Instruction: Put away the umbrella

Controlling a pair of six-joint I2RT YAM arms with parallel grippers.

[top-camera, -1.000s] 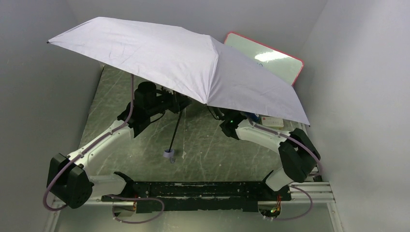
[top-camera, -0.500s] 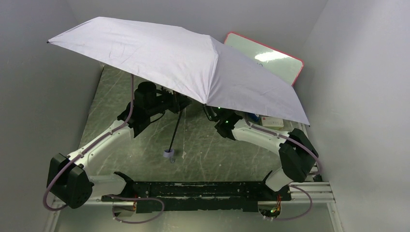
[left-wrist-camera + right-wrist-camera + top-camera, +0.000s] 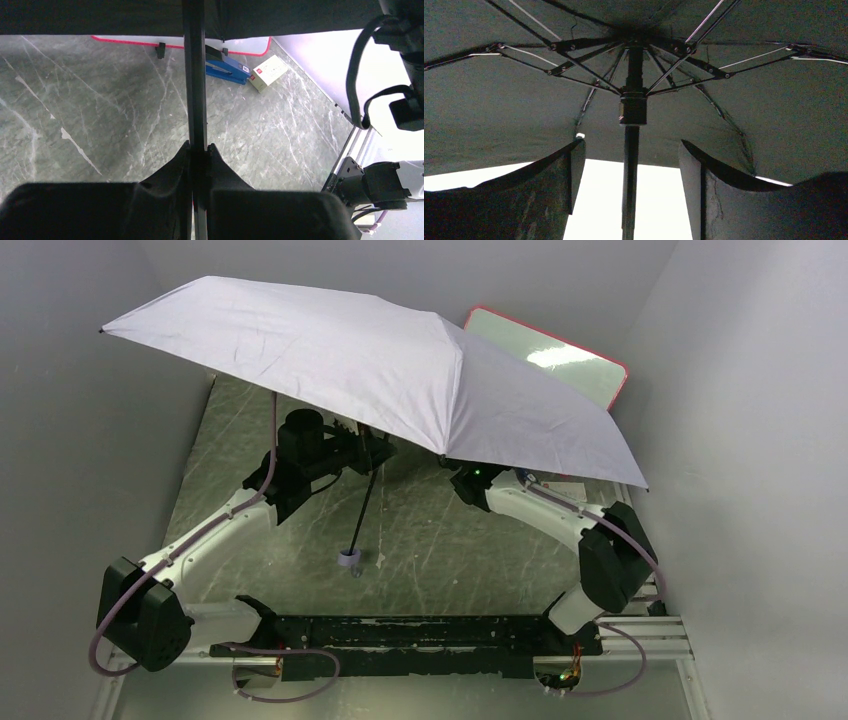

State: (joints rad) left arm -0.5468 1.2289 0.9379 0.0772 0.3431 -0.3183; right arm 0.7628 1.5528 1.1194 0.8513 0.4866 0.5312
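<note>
Nearest me, the two arms rise from their bases at the near edge of the counter point(image 3: 450, 550). Just beyond, the small grey handle point(image 3: 350, 560) of the umbrella point(image 3: 380, 370) hangs low over the counter; I can't tell whether it touches. From the handle, the thin black shaft point(image 3: 365, 500) slants up and away. My left pincer point(image 3: 199, 150) is pressed together on that shaft, pinching it between both fingers partway up, so the umbrella is carried in the air by the left arm.

Further up, my right pincer point(image 3: 631, 145) sits under the fabric with its fingers spread. The shaft runs through the gap between them and, as far as I can see, touches neither finger. Above it are the black runner point(image 3: 633, 107) and the ribs point(image 3: 574, 65), fanning out fully.

The pale lavender-white canopy point(image 3: 300, 340) is fully open and tilted, high on the left and lower towards the right, covering the far half of the counter.

At the back, a red-framed whiteboard point(image 3: 560, 355) leans against the wall. A blue object point(image 3: 227, 70) and a small box point(image 3: 267, 72) lie on the counter in front of it.
</note>
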